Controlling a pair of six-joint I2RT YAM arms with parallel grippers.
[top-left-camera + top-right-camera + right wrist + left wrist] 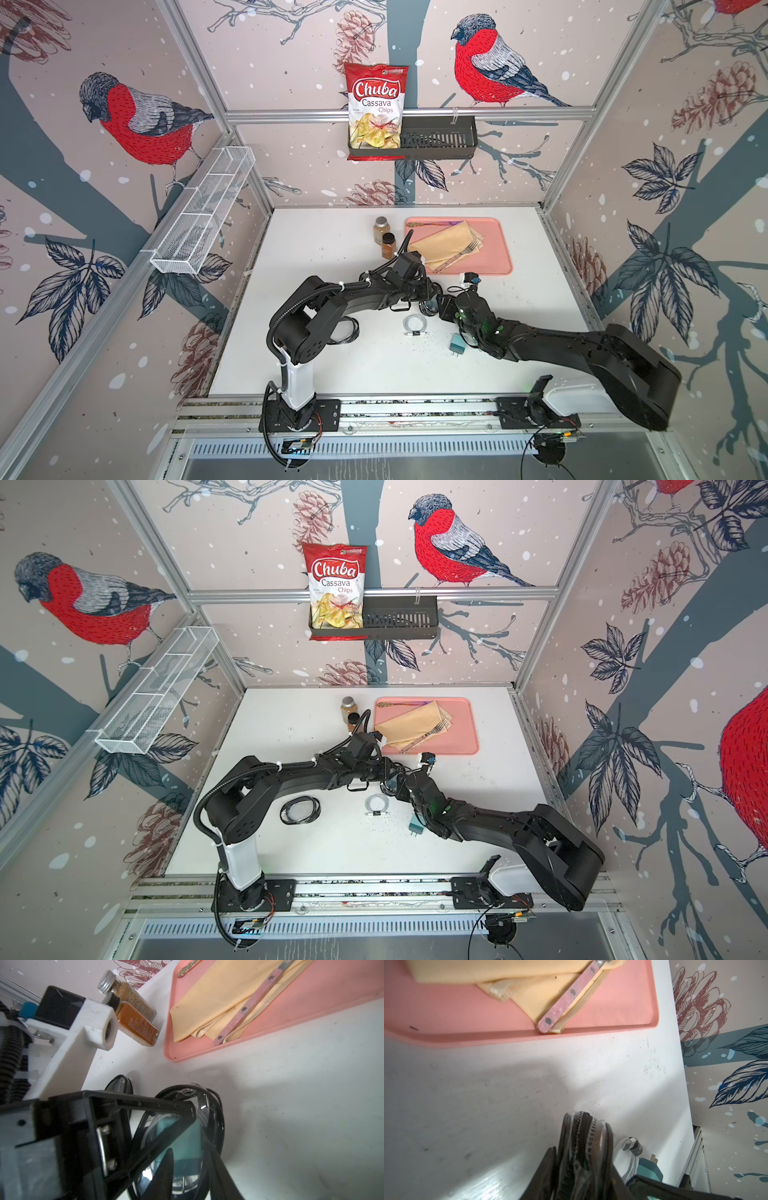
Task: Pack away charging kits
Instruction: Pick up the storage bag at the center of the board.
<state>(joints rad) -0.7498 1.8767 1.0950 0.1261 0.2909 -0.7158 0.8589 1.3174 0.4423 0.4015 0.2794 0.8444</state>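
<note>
Your left gripper (583,1157) pinches the oval case (581,1126) on edge; right gripper (191,1157) partly open, whether moving or still unreadable. The coiled cable (415,325) lies just in front of it.

Legible in both top views on the red-and-white chips bag (376,109) (337,587), propped in the black wall basket (440,141): "Chuba" in large white script on a red field, "Cassava" in dark letters just below, "Chips" in red beneath that. Smaller print on the bag's top strip and lower half too small to read. From the right wrist, fine pale print on the amber spice jar (138,1024), too blurred to read.
</note>
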